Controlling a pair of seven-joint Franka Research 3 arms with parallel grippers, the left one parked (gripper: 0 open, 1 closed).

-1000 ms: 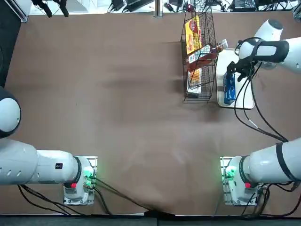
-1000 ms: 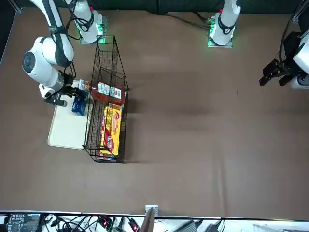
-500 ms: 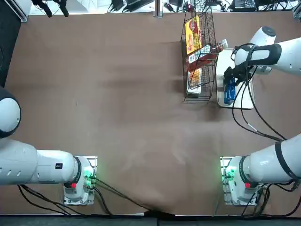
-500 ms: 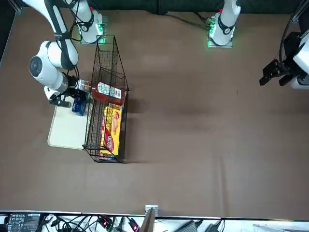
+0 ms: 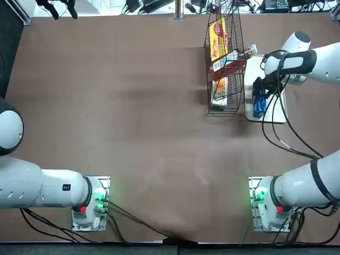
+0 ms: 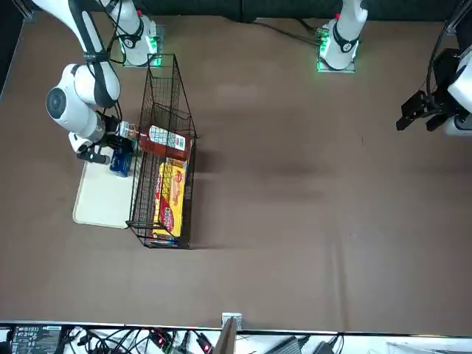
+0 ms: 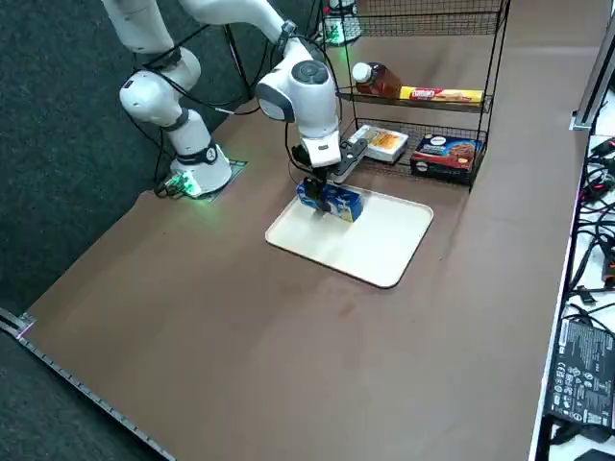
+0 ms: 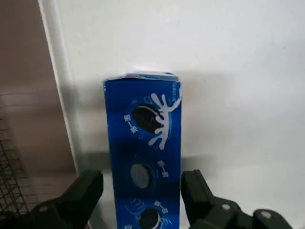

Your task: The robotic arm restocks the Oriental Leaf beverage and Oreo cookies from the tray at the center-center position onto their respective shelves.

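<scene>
The blue Oreo cookies pack (image 8: 145,157) lies on the white tray (image 7: 384,245) at the end nearest the rack, also seen as the Oreo cookies (image 5: 259,103) (image 6: 120,162) (image 7: 332,200). My right gripper (image 8: 141,188) is open, one finger on each side of the pack's near end, just above the tray. The same right gripper (image 5: 260,87) (image 6: 103,151) (image 7: 322,182) hangs directly over the pack. The Oriental Leaf beverage (image 7: 384,82) lies on its side on an upper tier of the black wire shelves (image 7: 480,48), its white cap poking out toward the tray; this bottle (image 5: 234,58) (image 6: 166,140) is untouched.
Yellow-and-red packs (image 6: 169,195) (image 7: 437,94) lie in the rack, with a dark box (image 7: 444,154) and a pale pack (image 7: 382,142) on the lowest tier. Black cables (image 5: 276,127) trail from my arm over the tray's edge. The rack stands right beside the tray.
My right gripper has come down and shifted slightly toward the rack, ending astride the Oreo pack. The pack, bottle and tray have not moved.
</scene>
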